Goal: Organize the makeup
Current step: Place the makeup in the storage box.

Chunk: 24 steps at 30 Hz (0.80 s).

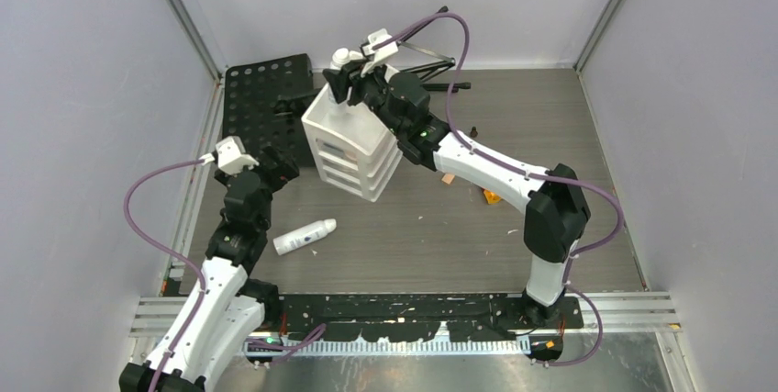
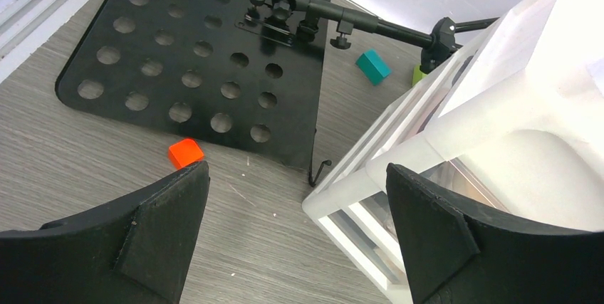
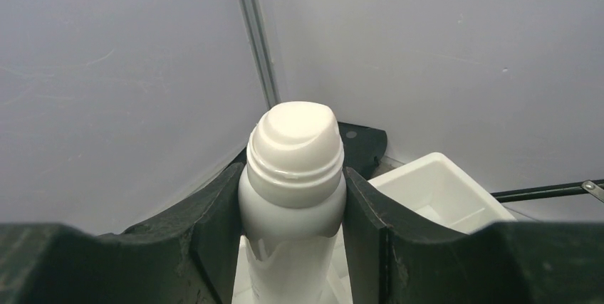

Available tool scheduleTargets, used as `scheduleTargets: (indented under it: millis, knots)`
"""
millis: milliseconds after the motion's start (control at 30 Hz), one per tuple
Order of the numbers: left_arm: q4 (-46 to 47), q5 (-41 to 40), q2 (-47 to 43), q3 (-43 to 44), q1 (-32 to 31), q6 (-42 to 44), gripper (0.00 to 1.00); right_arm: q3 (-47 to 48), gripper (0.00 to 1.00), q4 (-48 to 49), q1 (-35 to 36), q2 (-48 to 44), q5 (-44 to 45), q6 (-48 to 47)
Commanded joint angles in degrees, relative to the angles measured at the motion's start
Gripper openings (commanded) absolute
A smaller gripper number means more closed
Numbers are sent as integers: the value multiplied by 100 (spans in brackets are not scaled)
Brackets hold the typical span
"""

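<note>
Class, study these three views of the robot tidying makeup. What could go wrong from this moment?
The right gripper pinches the white bottle just under its cap above the drawer organizer; the smooth bottle may slip or topple once released.
The open left gripper sits close beside the organizer and might nudge it.
The second bottle, lying on the table, could roll.

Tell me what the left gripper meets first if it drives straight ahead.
The left gripper probably meets the white drawer unit with one finger, depth unclear.
</note>
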Motion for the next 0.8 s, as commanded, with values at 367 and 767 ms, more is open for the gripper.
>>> scheduleTargets:
  millis: [367, 767]
  knots:
    - [224, 73, 77, 53, -17, 22, 96, 712, 0, 355, 35, 512, -276, -360]
    - [234, 115, 111, 70, -13, 43, 96, 625, 7, 545, 41, 828, -269, -378]
